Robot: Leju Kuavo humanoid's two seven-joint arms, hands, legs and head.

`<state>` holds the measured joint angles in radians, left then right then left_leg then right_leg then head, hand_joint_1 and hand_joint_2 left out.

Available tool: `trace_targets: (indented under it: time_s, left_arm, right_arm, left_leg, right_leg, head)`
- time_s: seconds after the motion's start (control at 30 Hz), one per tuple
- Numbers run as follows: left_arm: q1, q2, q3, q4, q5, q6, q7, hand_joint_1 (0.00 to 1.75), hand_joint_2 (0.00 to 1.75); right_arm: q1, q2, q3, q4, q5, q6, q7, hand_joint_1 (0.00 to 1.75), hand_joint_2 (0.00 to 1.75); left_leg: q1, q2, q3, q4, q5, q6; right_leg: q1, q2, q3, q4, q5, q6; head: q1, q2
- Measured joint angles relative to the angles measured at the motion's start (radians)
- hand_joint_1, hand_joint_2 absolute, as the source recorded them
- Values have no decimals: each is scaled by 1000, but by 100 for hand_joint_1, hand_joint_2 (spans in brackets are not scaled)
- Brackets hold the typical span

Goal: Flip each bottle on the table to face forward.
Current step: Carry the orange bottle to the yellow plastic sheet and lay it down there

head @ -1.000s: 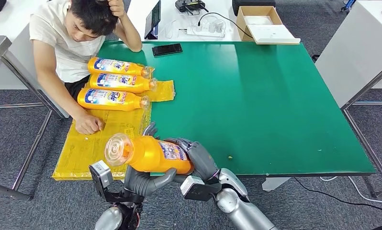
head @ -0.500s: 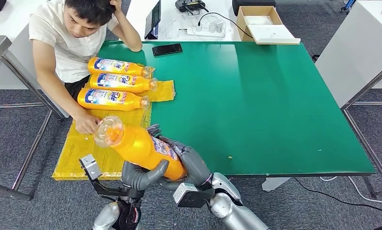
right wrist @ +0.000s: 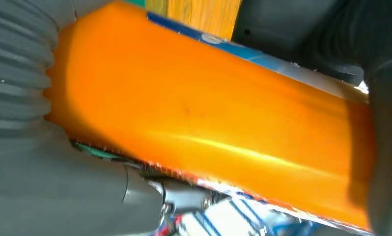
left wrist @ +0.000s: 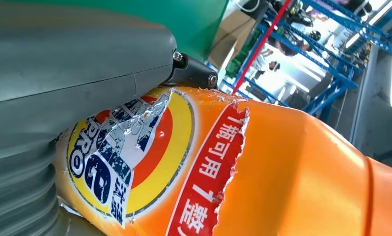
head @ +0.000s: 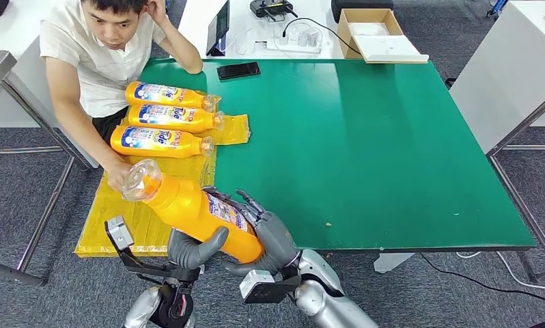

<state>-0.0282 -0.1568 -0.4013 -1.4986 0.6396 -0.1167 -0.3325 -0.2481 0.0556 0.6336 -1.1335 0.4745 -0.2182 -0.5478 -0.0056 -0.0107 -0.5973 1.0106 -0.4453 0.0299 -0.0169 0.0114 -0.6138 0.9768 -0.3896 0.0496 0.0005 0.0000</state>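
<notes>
4 orange detergent bottles show in the head view: 3 lie side by side on a yellow plastic sheet at the upper left of the green table, labels up, caps pointing right. The 4th bottle is held off the table at the lower left of the frame, tilted, its clear cap toward the upper left. The left hand clamps it from below, thumb wrapped over its body, while the right hand lets go near its base with fingers spread apart. A seated person's hand rests on the sheet beside the cap.
</notes>
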Motion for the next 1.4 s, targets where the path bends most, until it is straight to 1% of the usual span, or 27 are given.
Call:
trace_targets:
  time_s: [0.03,0.13,0.2,0.27,0.33,0.4,0.5,0.57,0.63,0.7,0.8,0.83,0.9,1.03,1.1,1.17,1.23,1.3,1.4]
  left_arm:
    - [0,0,4,2,0,11,3,175,175]
    - [-4,1,20,17,-42,79,7,175,175]
    - [-14,7,37,41,-135,185,-15,175,175]
    - [-29,17,55,74,-290,321,-69,175,175]
    - [-48,25,68,104,-428,424,-109,175,175]
    - [-69,33,84,137,-531,503,-115,175,175]
    - [-105,53,116,205,-751,654,-115,175,175]
    - [-124,64,138,243,-852,703,-109,175,175]
    - [-136,73,156,273,-927,726,-97,175,175]
    - [-146,82,175,299,-1073,761,-71,175,175]
    - [-170,91,215,339,-1395,805,-23,175,175]
    - [-177,93,226,351,-1458,809,-13,175,175]
    - [-185,96,240,368,-1489,811,-3,175,175]
    - [-195,99,257,390,-1486,815,7,175,175]
    - [-204,102,260,404,-1544,811,43,175,175]
    - [-230,109,258,440,-1637,783,111,175,175]
    - [-268,120,253,494,-1687,731,166,175,175]
    - [-312,130,249,560,-1685,681,193,175,175]
    - [-375,144,249,660,-1678,633,215,175,175]
  right_arm:
    - [3,1,0,0,21,-31,0,0,0]
    - [17,2,0,-7,79,-148,-5,0,0]
    - [35,2,0,-30,114,-254,-23,0,87]
    - [57,2,0,-71,168,-359,-42,0,175]
    - [75,1,-5,-118,234,-411,-52,0,175]
    - [91,2,-18,-161,276,-416,-54,0,175]
    - [113,3,-55,-208,281,-417,-56,0,175]
    - [121,3,-82,-223,271,-417,-62,0,175]
    - [129,5,-110,-234,271,-417,-73,0,87]
    - [136,8,-135,-239,268,-417,-82,0,0]
    - [140,10,-150,-240,248,-417,-85,0,0]
    - [140,11,-152,-240,244,-417,-85,0,0]
    - [141,12,-154,-240,241,-417,-85,0,0]
    - [141,12,-159,-240,240,-417,-85,0,0]
    - [141,12,-160,-240,233,-417,-82,0,0]
    - [140,12,-160,-240,222,-417,-75,0,0]
    - [139,12,-157,-239,211,-417,-70,0,0]
    - [138,13,-151,-238,200,-417,-68,0,0]
    - [136,17,-143,-234,187,-417,-66,0,0]
  left_leg:
    - [0,0,0,0,0,0]
    - [0,0,0,0,0,0]
    - [0,1,0,0,0,0]
    - [0,1,0,0,0,0]
    - [0,0,0,0,0,0]
    - [0,0,0,0,0,0]
    - [1,1,0,0,0,0]
    - [0,0,0,0,1,0]
    - [0,0,0,0,1,0]
    - [0,1,0,0,1,0]
    - [0,0,0,0,1,0]
    - [0,0,0,0,1,0]
    - [0,1,0,0,1,0]
    - [0,1,0,0,1,0]
    - [0,1,0,0,1,0]
    - [0,0,0,0,1,0]
    - [0,1,0,0,1,0]
    - [0,1,0,0,1,0]
    - [0,1,0,0,2,-1]
  right_leg:
    - [0,0,0,0,0,0]
    - [0,0,0,0,0,0]
    - [0,0,-1,0,0,0]
    - [0,0,-1,0,0,0]
    - [0,0,-1,0,0,0]
    - [0,0,-1,0,0,0]
    - [0,0,-1,0,0,0]
    - [0,0,-1,0,0,0]
    - [0,0,0,0,0,0]
    - [0,0,-1,0,0,0]
    - [0,0,-1,0,0,0]
    - [0,0,-1,0,0,0]
    - [0,0,-1,0,0,0]
    - [0,0,-1,0,0,0]
    - [0,0,-1,0,0,0]
    - [0,0,-1,0,0,0]
    - [0,0,-1,0,0,0]
    - [0,0,-1,0,1,0]
    - [0,0,-1,1,1,0]
  head:
    - [0,0]
    - [0,0]
    - [0,0]
    - [0,0]
    - [0,0]
    - [0,0]
    - [0,0]
    - [0,0]
    - [0,0]
    - [0,0]
    - [0,0]
    - [0,0]
    - [0,0]
    - [0,0]
    - [0,0]
    - [0,0]
    - [0,0]
    - [0,0]
    - [0,0]
